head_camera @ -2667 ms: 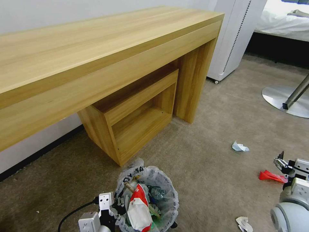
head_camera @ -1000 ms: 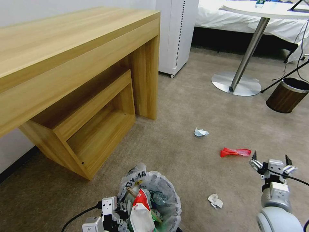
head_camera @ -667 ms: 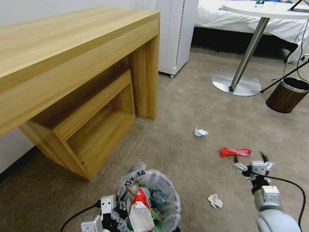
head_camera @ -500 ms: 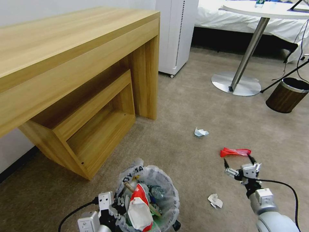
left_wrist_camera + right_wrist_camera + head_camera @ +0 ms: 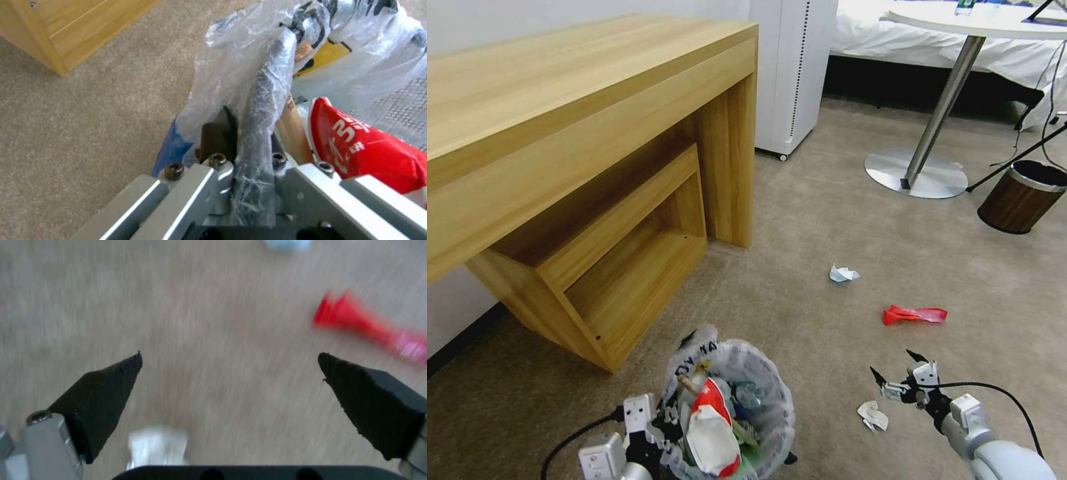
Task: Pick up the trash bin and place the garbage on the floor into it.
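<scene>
1. Long light-wood desk (image 5: 580,107) with an open shelf box under it fills the far left; white cabinet (image 5: 790,67) stands just right of it.
2. Round white table's steel pedestal base (image 5: 917,177) and brown wood-grain bin with silver rim (image 5: 1020,197) sit far right, well apart from the litter.
3. Small round dark trash bin lined with crinkly white plastic bag (image 5: 730,413) is near centre, stuffed with wrappers; left gripper (image 5: 249,156) is clamped on its rim.
4. Right gripper (image 5: 894,370), jaws spread wide, hangs over beige carpet floor (image 5: 827,333), just beside crumpled white paper scrap (image 5: 872,416).
5. Red packet (image 5: 914,314) and crumpled white-and-blue wrapper (image 5: 843,273) lie farther off on open carpet.
</scene>
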Available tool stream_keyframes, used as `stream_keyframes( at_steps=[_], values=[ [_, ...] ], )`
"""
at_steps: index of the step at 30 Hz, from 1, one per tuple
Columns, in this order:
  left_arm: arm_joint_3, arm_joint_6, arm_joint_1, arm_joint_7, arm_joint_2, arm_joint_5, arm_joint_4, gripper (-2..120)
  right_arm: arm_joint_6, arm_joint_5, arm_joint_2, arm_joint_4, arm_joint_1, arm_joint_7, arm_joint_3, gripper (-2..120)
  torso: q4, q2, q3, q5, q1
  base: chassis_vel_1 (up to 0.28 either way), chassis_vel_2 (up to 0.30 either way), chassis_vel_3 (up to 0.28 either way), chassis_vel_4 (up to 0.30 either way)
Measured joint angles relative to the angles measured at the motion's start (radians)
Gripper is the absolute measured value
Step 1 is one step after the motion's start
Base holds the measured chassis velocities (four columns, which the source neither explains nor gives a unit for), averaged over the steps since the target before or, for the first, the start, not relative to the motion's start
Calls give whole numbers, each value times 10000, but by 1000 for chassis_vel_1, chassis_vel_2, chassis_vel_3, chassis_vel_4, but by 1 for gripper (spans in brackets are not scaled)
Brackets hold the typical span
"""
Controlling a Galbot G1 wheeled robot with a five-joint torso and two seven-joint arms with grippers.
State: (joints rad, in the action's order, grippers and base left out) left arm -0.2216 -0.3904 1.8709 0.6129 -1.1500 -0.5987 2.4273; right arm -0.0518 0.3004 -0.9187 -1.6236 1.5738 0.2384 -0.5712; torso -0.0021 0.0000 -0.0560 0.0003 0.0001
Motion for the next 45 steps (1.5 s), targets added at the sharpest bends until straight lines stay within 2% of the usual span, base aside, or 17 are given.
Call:
stream_keyframes(
  at_steps=[3, 8, 45],
  values=[
    [25, 0, 3, 1, -9, 41, -104, 0, -472, -76, -29, 538, -35, 275, 238, 100, -2, 1, 0, -3, 0, 0, 0, 0, 0],
    [38, 0, 4, 14, -61, 114, -250, 0, -810, -395, -264, 1163, -299, -105, 535, 100, -1, -1, 0, -1, 0, 0, 0, 0, 0],
    [-23, 146, 527, -237, -390, 859, -287, 0, -146, -874, -1113, 2777, -1470, -518, 1526, 100, -1, 0, 0, -4, -1, 0, 0, 0, 0]
  ],
)
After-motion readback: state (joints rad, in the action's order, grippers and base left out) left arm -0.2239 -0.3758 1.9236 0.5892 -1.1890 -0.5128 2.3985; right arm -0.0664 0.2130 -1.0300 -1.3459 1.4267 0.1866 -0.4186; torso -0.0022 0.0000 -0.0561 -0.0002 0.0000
